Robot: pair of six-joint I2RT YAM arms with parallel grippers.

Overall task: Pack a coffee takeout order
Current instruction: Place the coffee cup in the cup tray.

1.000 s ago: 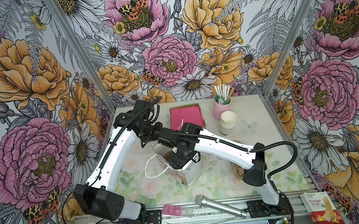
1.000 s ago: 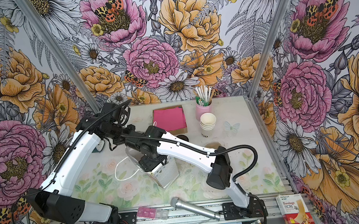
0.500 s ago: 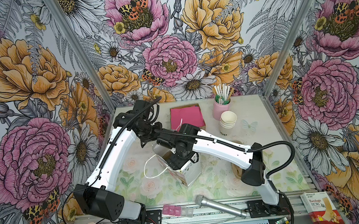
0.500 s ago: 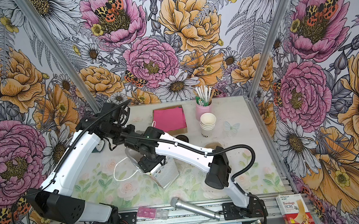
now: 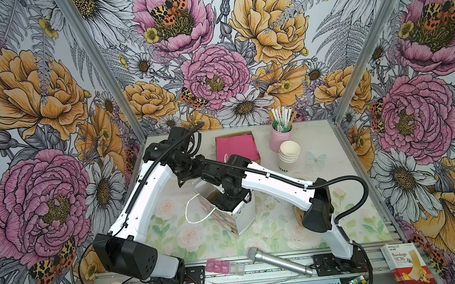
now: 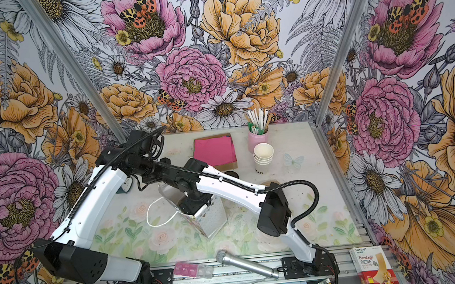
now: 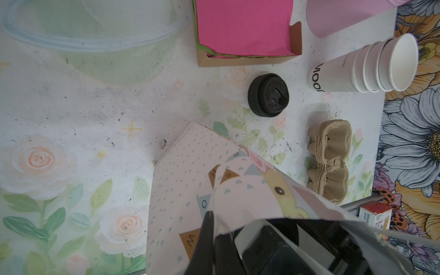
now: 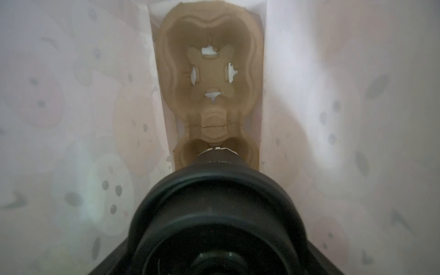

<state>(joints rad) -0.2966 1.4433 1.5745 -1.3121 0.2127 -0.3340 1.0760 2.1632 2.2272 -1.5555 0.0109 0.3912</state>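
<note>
Left of centre in a top view, the left claw [image 5: 190, 181] is clenched on the rim of a pink patterned paper bag [image 5: 241, 220]. The right claw is hidden inside the bag. There a small black cup [image 8: 215, 150], capped by a round black plastic lid [image 8: 217, 202], meets a brown moulded-pulp carrier [image 8: 209, 71]; grasping or released, I cannot tell. Upper middle, bright pink square paper napkins lie in a brown cardboard box on the table [image 5: 319, 140].

The left arm [image 5: 147, 200] and right arm [image 5: 274, 180] reach inward, wrists close together. The left hand [image 7: 210, 215] is pinched tight; the right hand [image 5: 233, 201] points down, jaws wide around a lidded cup [image 8: 217, 202].
</note>
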